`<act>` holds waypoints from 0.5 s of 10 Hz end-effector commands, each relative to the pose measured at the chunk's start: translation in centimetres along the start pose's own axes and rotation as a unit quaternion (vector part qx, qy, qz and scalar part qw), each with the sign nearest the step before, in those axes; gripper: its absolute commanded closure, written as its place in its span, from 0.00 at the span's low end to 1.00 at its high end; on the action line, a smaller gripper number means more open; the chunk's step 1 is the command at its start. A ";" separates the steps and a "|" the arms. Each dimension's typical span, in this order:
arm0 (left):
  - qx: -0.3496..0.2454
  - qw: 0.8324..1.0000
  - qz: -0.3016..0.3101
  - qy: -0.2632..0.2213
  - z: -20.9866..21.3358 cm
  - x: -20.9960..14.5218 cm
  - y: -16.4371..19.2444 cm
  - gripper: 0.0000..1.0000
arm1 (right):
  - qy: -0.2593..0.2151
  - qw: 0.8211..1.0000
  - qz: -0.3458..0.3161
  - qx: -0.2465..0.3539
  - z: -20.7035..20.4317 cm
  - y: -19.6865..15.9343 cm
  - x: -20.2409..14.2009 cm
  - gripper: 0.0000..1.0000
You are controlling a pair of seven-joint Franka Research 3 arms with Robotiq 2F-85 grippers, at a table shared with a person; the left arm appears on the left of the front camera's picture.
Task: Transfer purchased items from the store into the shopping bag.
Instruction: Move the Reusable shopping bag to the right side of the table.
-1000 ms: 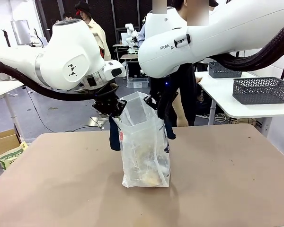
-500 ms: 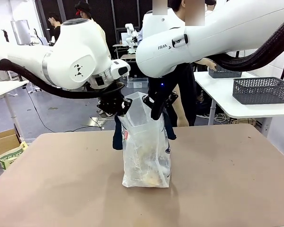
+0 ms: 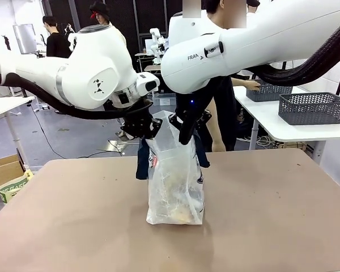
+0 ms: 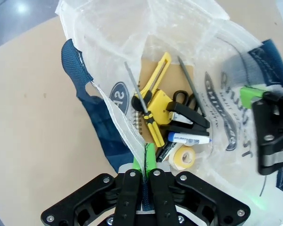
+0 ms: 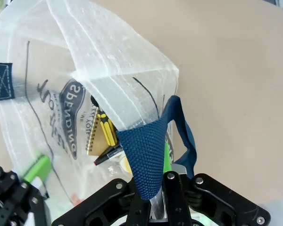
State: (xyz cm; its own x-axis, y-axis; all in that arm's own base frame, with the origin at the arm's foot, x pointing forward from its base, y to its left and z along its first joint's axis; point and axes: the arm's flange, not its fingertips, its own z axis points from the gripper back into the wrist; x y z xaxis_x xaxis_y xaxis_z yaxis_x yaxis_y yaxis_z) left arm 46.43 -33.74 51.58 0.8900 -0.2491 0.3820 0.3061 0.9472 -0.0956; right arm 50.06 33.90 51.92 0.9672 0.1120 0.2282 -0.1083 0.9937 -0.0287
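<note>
White left arm (image 3: pixel 93 71) and right arm (image 3: pixel 260 39), black hoses (image 3: pixel 323 56)
Left gripper (image 4: pixel 146 154): black, silver screws (image 4: pixel 103 179), green pads (image 4: pixel 151 151).

Left gripper (image 3: pixel 148 130) and right gripper (image 3: pixel 185 135) seemingly pinch the shopping bag's (image 3: pixel 175 181) top.

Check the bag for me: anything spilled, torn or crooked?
Nothing stands out. The shopping bag stands upright on the table, its top pinched by the left hand and right hand; the items lie inside, none spilled.
</note>
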 end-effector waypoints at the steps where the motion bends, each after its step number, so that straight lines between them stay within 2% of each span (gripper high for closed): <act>1: -0.020 0.999 -0.023 -0.016 -0.2 1.0 -1.2 1.00 | -0.003 0.999 -0.026 0.018 -1.1 1.3 1.2 1.00; 5: -0.033 0.999 -0.025 -0.027 -0.2 1.2 -1.1 1.00 | -0.003 0.997 -0.060 0.038 -1.7 2.7 2.1 1.00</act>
State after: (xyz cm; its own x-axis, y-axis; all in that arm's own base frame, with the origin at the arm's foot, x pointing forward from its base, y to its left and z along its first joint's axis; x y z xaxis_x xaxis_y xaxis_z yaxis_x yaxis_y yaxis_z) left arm 46.74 -35.46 52.01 0.8652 -0.2722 0.4211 0.3481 0.9306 -0.1136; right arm 51.87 36.33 50.87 0.9750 0.0307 0.2199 -0.0403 0.9984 0.0396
